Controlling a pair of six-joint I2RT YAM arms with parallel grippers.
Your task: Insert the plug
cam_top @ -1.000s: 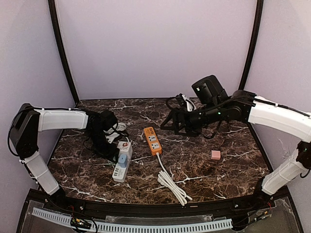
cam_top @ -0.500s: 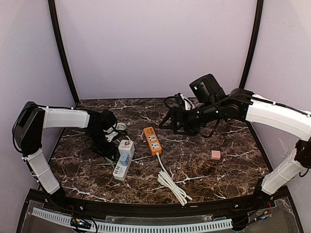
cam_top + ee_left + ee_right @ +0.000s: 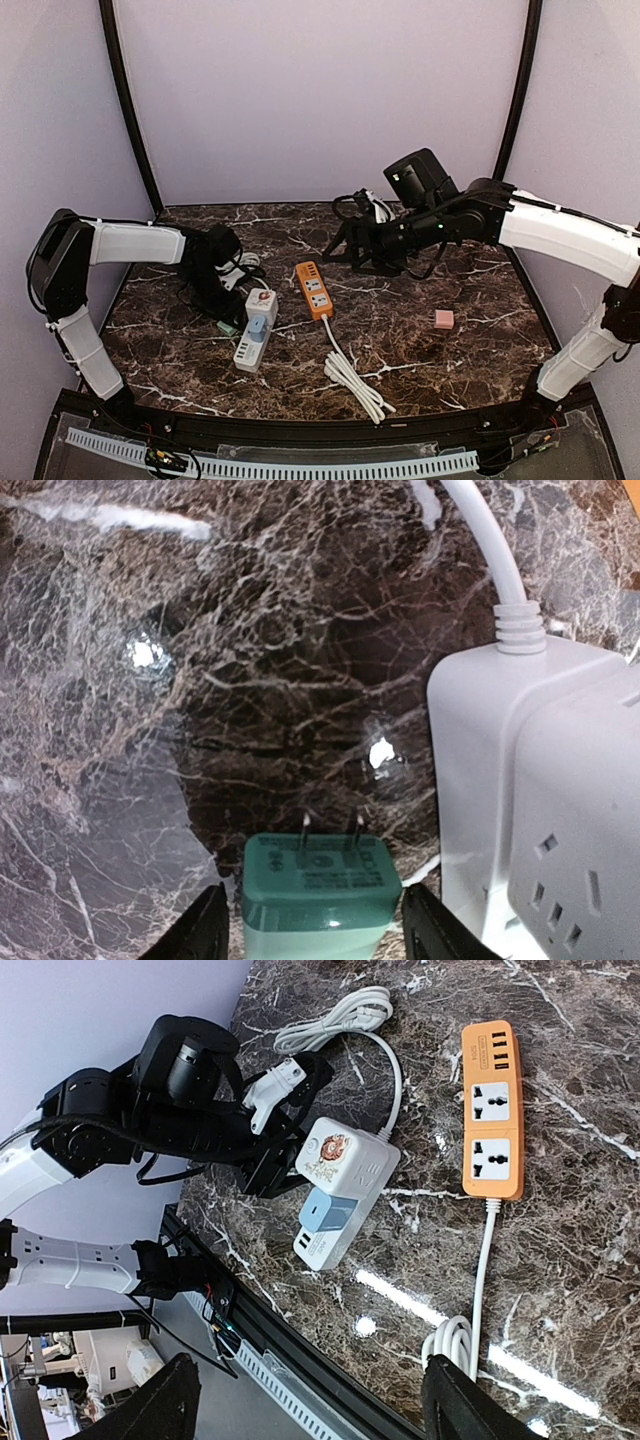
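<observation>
Left arm reached low across the dark veined marble tabletop. The left gripper was down at table level, with the green two-pronged plug between its fingers.
- The plug lay flat on the marble, just beside the white plastic power strip, its prongs on the side facing the wrist camera.
- The jaws bracketed the plug's two flat sides, very near them. They had not yet closed on the body and stood a hair clear.
- Taking it by the sides looked deliberate: the prongs stayed free for a socket.

The white strip already carried a pale blue adapter. Its open sockets faced sideways, and its white cord ran off toward the back.

The right gripper hung in the air behind the orange power strip, jaws spread wide with nothing between them. My read: it was parked clear of the left arm's work, and free to steady a strip if needed.

A small pink block sat well apart on the right side.

Judged stage: pick-up of the plug, insertion not yet begun. Which strip was the target could not be told.
</observation>
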